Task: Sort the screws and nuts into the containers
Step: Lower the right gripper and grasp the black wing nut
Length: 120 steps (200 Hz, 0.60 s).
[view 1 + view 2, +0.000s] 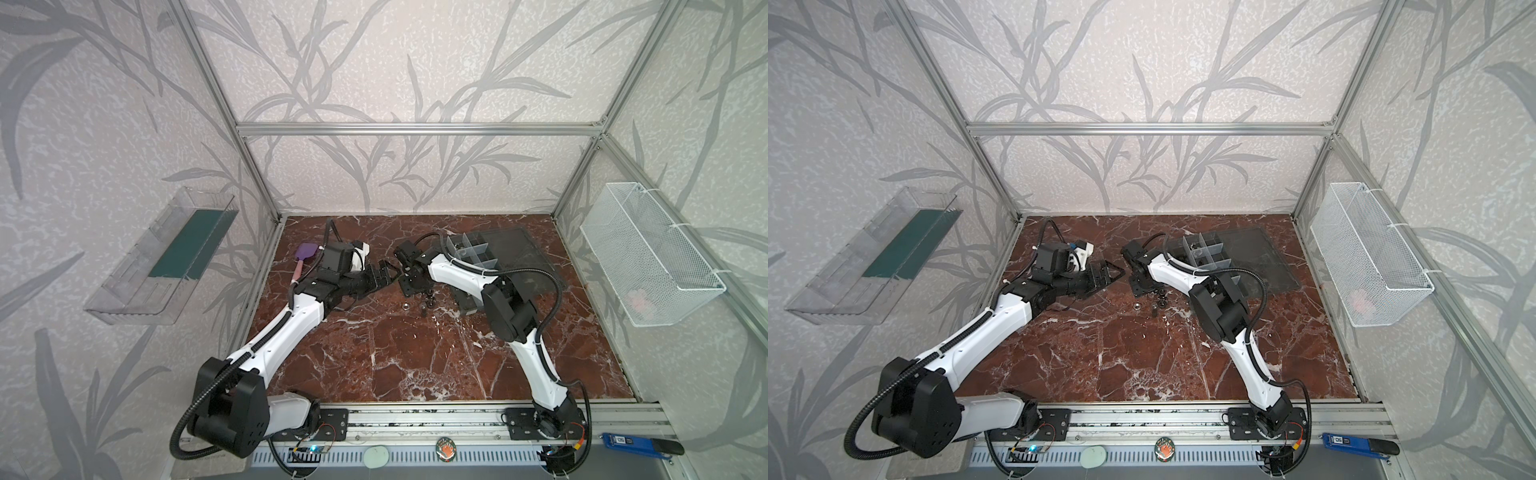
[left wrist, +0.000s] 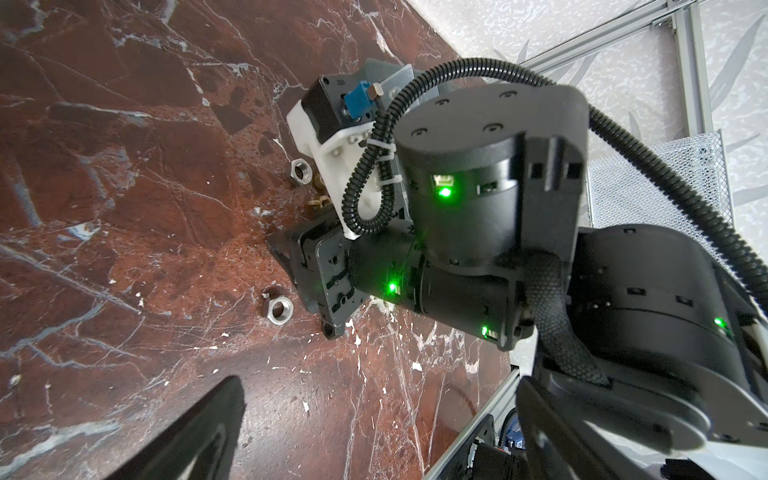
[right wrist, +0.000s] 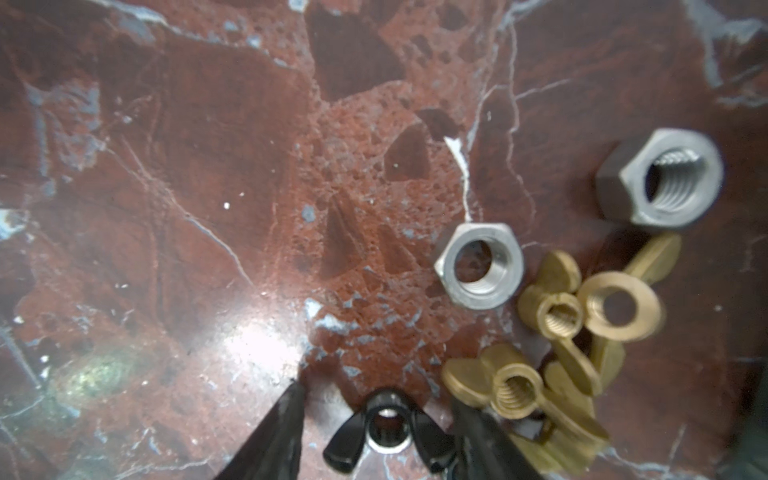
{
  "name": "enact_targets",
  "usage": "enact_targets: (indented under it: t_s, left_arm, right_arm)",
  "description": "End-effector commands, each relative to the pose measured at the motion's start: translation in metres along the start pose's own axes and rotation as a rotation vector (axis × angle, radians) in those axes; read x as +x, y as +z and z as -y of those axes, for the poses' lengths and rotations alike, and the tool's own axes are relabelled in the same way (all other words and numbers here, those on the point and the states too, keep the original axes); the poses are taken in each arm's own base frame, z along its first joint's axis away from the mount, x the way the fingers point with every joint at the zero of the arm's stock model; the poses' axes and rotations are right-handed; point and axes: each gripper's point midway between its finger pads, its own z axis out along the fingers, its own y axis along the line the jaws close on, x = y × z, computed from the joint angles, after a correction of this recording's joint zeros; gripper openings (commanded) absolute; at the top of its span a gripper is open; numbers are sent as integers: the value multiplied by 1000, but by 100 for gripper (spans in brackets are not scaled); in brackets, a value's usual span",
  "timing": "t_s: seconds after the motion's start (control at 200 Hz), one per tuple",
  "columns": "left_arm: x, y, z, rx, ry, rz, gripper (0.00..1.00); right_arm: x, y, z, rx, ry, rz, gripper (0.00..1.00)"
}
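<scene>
Astride 1 black nut, right gripper stands part-open.

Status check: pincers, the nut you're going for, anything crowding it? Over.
Left pincer open, hovering. Right pincer open, straddling black wing nut. Brass wing nuts crowd one finger.

The table is red-brown marble with white veins and darker patches. The walls are pale grey, patterned with darker grey leaves. The left arm and right arm are white with black joints; green lights glow on the right arm. The hex nut is silver, the big nut duller grey. The wing nuts are brass-gold, bar one black nut. The box is smoky grey with translucent dividers. The basket is white mesh. The shelf is clear with a dark green strip. The spatula is purple with a pink handle.
</scene>
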Motion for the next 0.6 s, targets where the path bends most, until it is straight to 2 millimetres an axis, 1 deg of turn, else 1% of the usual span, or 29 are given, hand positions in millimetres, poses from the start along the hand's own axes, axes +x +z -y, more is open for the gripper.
enact_targets:
  t_s: [0.0,0.235,0.3,0.385,0.595]
  left_arm:
    - [-3,-3,4,18,-2,11,99]
    - [-3,-1,3,17,-5,11,99]
    - [-4,-1,3,17,-6,12,99]
    - [-4,-1,4,19,-6,13,99]
    - [-4,-1,5,21,-5,15,99]
  right_arm:
    - [10,2,7,11,0,-35,48]
    - [12,0,8,16,0,-36,42]
    - [13,0,9,16,0,-38,38]
    - [14,-3,10,20,0,-36,37]
    - [7,-13,10,20,-1,-12,34]
